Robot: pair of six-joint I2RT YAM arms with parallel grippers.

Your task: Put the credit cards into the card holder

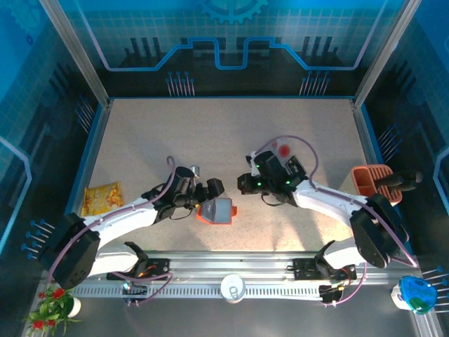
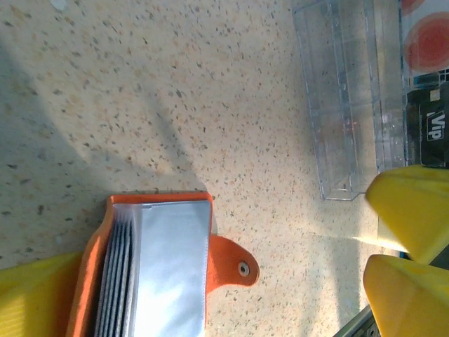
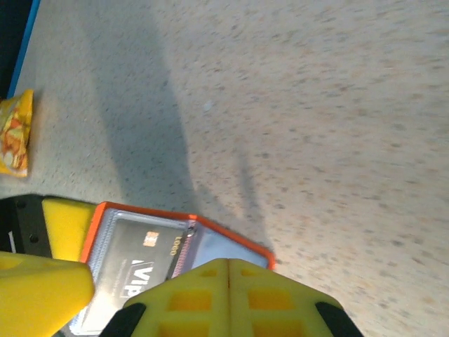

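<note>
The holder (image 1: 216, 210) lies open on the table (image 1: 210, 133) toward the near edge, between the two arms. It has an orange cover, a rounded snap tab (image 2: 236, 262) and a stack of clear grey sleeves. The left gripper (image 1: 208, 198) has its jaws wide, one on either side of the holder. The right gripper (image 3: 228, 270) is close by with its jaws pressed together and nothing visible between them.

The right wrist view looks onto the top sleeve, where a dark card (image 3: 140, 261) lettered VIP sits inside. The left wrist view takes in a clear box (image 2: 344, 105) lying apart from the holder. Past it, a red-spotted card (image 2: 424, 42) and a second dark card (image 2: 429, 130) are on the table.
</note>
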